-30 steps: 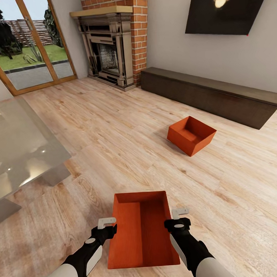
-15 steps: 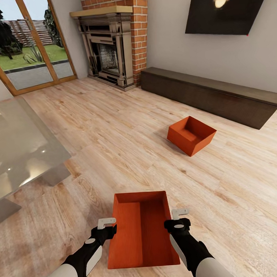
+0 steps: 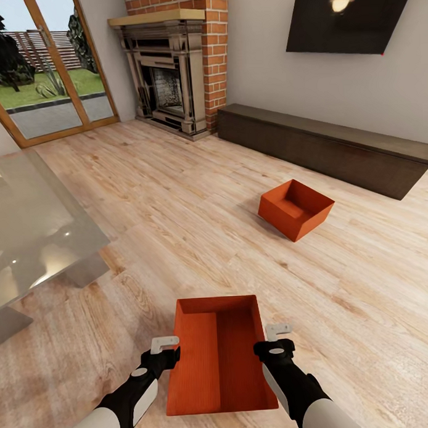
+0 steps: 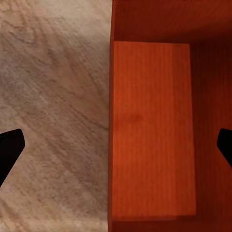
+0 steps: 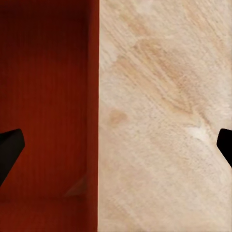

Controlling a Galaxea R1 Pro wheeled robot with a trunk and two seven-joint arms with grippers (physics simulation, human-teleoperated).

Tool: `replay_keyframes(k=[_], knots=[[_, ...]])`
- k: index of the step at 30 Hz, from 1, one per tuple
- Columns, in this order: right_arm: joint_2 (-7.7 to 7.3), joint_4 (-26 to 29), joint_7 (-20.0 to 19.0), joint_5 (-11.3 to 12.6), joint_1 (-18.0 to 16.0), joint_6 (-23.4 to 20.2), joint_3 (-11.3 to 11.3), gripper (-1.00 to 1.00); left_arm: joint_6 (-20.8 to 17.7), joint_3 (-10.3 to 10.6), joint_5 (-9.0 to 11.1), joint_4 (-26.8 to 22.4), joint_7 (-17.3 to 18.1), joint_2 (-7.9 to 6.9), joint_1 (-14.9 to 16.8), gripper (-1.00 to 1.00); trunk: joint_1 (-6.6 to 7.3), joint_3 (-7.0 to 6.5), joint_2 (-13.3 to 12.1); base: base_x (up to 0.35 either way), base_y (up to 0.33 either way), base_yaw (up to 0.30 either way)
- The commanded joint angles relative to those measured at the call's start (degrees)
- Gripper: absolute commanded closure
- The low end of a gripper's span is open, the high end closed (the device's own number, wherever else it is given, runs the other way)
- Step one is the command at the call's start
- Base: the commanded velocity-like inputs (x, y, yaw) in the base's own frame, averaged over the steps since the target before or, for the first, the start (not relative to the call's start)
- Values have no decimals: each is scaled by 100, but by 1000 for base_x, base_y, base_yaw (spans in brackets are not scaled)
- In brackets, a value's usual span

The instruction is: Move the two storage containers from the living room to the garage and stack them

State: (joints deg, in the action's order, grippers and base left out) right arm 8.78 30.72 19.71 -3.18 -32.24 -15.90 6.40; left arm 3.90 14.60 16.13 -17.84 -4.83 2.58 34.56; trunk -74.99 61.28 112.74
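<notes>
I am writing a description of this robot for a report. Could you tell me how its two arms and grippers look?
Both arms have glossy black wrist sections with light grey or white shell panels further back. The left gripper and right gripper have pale grey, angular, bracket-like fingers on black bases. In the wrist views the fingertips appear as black wedges. I see no cables or markings.

Both storage containers are orange-red: the near container [image 3: 219, 362] has a finely ribbed bottom, half in shadow; the far container [image 3: 295, 208] lies at 1 o'clock. The wood-plank floor [image 3: 177, 209] is pale, grained. At 11 o'clock, the fireplace [image 3: 172, 67] has red brick. The cabinet [image 3: 323, 145] is dark brown.
</notes>
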Motion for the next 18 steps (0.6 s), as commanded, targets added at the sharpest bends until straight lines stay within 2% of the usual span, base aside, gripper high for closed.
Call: replay_keyframes(k=[1, 6, 18], knots=[[-3, 7, 24, -33, -2, -54, 25, -100, 23, 50, 53, 3, -36, -4, 4, -100, 1, 4, 2, 0, 0, 0], [-1, 4, 24, -33, -2, -46, 23, -100, 23, 51, 54, 1, -36, -7, 5, -100, 1, 4, 2, 0, 0, 0], [1, 13, 27, -33, -2, -20, 27, -100, 23, 49, 47, 5, -27, -11, 5, -100, -241, 201, 443, 0, 0, 0]])
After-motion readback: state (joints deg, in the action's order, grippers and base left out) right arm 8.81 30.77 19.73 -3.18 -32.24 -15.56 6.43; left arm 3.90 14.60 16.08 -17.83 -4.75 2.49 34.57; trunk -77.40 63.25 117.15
